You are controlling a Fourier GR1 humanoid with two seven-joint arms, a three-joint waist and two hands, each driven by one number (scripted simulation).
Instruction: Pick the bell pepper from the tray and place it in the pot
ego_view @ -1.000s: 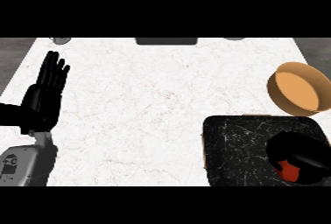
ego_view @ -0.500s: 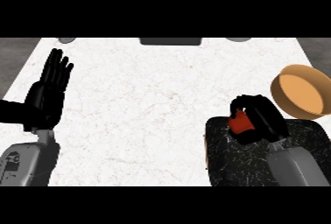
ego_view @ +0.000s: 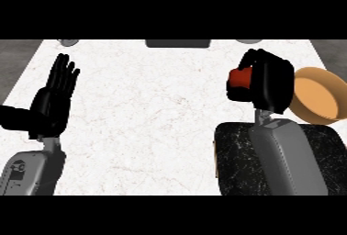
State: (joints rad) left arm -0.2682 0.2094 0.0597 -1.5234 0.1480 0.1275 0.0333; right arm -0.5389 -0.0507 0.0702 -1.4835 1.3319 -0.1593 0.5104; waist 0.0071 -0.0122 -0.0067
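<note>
White marble counter: right hand curled round red bell pepper, beside pot.

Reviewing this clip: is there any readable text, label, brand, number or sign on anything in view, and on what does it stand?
None can be read.
Left forearm: a small dark round mark on the grey casing, too small to read.
Bell pepper, held in the right hand: no text.
Pot: plain, no label.
Tray: marbled pattern only, no writing.
Counter: no markings.
</note>
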